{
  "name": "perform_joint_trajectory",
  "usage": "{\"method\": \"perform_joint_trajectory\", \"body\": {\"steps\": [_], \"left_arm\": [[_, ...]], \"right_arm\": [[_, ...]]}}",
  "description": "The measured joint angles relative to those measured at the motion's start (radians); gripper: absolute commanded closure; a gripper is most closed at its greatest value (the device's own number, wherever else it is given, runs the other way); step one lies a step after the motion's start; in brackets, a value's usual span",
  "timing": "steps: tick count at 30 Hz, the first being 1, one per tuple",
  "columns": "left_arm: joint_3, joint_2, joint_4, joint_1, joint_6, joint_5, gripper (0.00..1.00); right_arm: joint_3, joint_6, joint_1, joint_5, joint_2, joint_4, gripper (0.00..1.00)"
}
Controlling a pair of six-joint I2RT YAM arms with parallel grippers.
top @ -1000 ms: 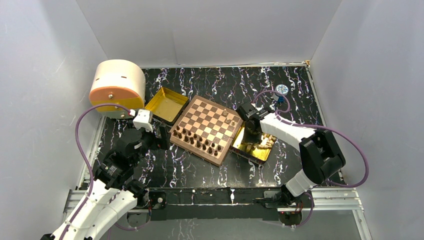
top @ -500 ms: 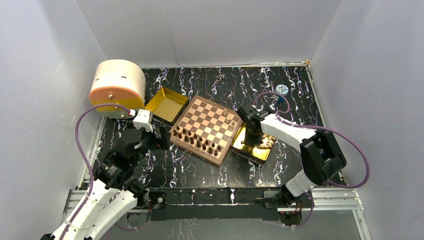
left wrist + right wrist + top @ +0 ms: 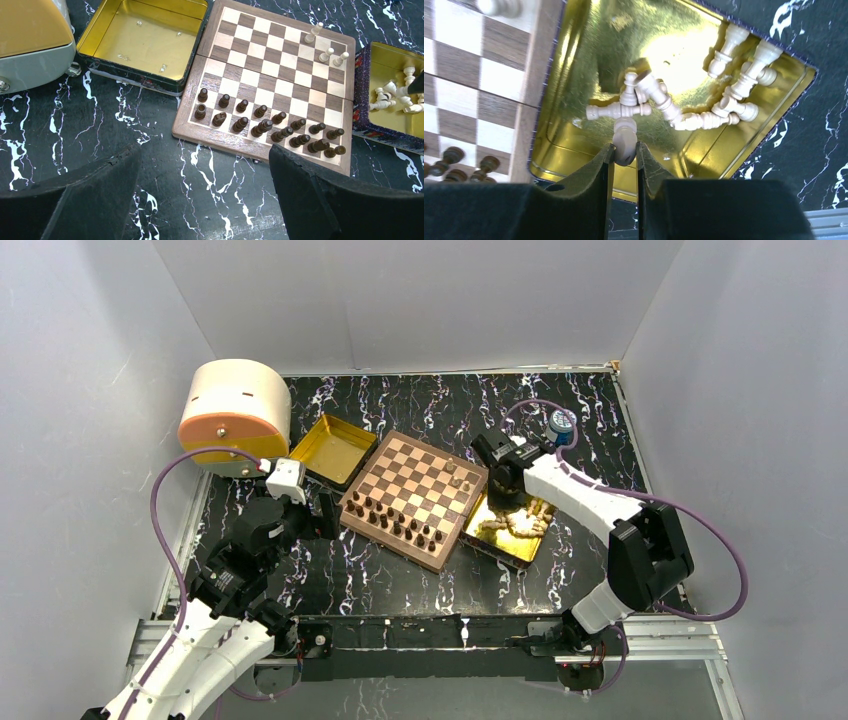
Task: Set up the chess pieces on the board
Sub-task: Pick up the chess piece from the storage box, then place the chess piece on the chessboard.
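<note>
The board (image 3: 414,498) lies mid-table and shows in the left wrist view (image 3: 272,85). Dark brown pieces (image 3: 265,122) stand in its two near rows. Three light pieces (image 3: 327,47) stand at its far right corner. My right gripper (image 3: 625,150) is shut on a light piece (image 3: 624,142) and holds it above the gold tray (image 3: 574,115). That tray holds several loose light pieces (image 3: 704,107). From above, the right gripper (image 3: 503,483) is over the tray's far end (image 3: 485,532). My left gripper (image 3: 205,200) is open and empty over the table near the board's near-left edge.
An empty gold tray (image 3: 332,448) sits left of the board, beside a cream and orange round container (image 3: 234,412). A small blue object (image 3: 563,422) stands at the back right. Grey walls enclose the table on three sides.
My right gripper has risen out of the gold tray with a light piece and moved toward the back. The left arm has not moved.
</note>
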Motion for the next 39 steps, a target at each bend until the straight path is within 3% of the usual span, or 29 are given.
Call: {"method": "perform_joint_trajectory", "body": {"steps": [10, 20, 27, 39], "left_arm": [[0.0, -0.002, 0.0, 0.0, 0.0, 0.0, 0.05], [0.0, -0.012, 0.0, 0.0, 0.0, 0.0, 0.05], [0.0, -0.014, 0.0, 0.0, 0.0, 0.0, 0.05], [0.0, -0.014, 0.0, 0.0, 0.0, 0.0, 0.05]], "right_arm": [[0.185, -0.092, 0.0, 0.008, 0.064, 0.003, 0.77], [0.414, -0.194, -0.028, -0.032, 0.296, 0.048, 0.77], [0.479, -0.22, -0.057, -0.076, 0.408, 0.06, 0.76], [0.501, -0.222, -0.064, -0.127, 0.458, 0.072, 0.76]]}}
